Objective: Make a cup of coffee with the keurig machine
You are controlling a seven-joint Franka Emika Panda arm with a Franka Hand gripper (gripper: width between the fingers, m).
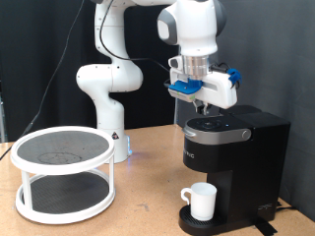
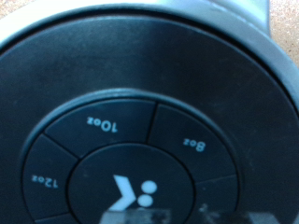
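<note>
The black Keurig machine (image 1: 234, 157) stands at the exterior view's right with its lid down. The white mug (image 1: 201, 202) sits on the round drip tray (image 1: 209, 223) under the spout, handle toward the exterior view's left. My gripper (image 1: 204, 106) hangs straight down over the machine's lid, its tips just above or touching the top. The wrist view is filled by the round black button panel (image 2: 131, 140), with the 10oz button (image 2: 103, 124), the 8oz button (image 2: 193, 143), the 12oz button (image 2: 45, 177) and the centre brew button (image 2: 131, 191). The fingertips show there, blurred, at the bottom edge.
A white two-tier round rack (image 1: 64, 172) with a dark mesh top stands at the exterior view's left on the wooden table (image 1: 148, 211). The arm's white base (image 1: 106, 98) is behind it. A black curtain forms the backdrop.
</note>
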